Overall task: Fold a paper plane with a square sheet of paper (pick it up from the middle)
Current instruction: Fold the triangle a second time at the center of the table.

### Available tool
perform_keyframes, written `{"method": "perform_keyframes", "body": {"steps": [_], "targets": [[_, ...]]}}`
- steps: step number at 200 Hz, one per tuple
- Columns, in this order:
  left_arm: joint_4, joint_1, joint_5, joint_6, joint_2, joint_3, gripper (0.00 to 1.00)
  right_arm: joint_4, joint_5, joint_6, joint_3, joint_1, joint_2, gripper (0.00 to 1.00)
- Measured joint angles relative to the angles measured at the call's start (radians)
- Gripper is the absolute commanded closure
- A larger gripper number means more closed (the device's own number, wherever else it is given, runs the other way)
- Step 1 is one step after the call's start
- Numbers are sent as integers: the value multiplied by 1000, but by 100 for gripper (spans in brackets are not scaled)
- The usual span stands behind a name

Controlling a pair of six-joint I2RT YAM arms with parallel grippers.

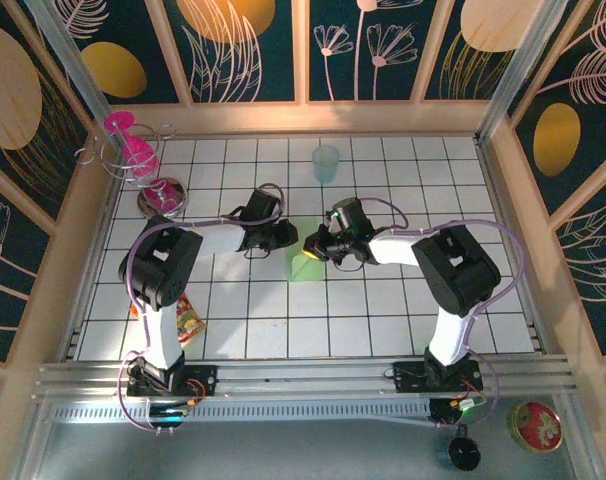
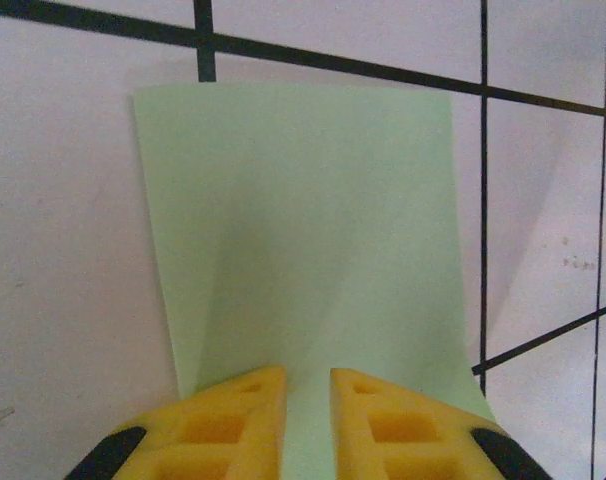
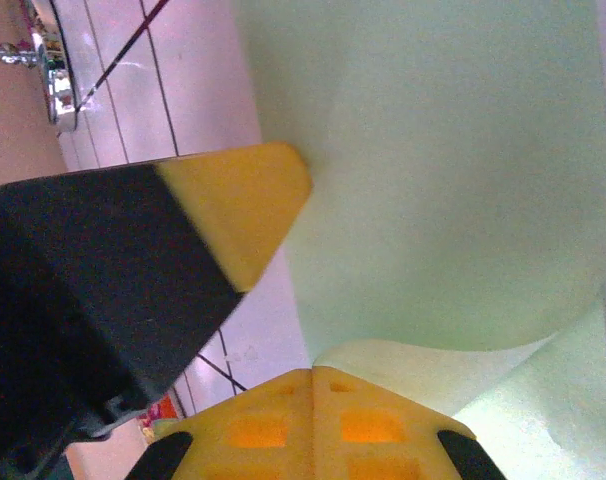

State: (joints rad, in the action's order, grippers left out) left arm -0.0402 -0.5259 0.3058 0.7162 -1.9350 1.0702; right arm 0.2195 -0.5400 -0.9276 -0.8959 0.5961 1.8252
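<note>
The right gripper has its jaws pressed tight together on the rim of the sheet, at what looks like a curled-over edge. From that pinch the paper bows upward instead of lying flat. I'd say the hold is there to keep one side raised so a fold can be started.

The left gripper comes in from 9 o'clock. Its jaws stand a little apart, with green showing in the slot between them. I can't tell whether they touch the paper. From the right wrist, one left fingertip sits right at the sheet's edge, likely to steady or crease it.

From above, the two grippers meet nose to nose at the middle of the table. The sheet runs from them toward 6 o'clock, not yet a dart.

Further out, a cup stands at 12 o'clock, a pink glass on a rack at 10, and a packet at 8, all well apart from the work.
</note>
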Motion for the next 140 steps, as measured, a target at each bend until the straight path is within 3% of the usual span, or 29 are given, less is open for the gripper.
{"method": "perform_keyframes", "body": {"steps": [140], "targets": [[18,29,-4,-9,-25,14,90,-18,-2,1,-47,12,64,100]]}}
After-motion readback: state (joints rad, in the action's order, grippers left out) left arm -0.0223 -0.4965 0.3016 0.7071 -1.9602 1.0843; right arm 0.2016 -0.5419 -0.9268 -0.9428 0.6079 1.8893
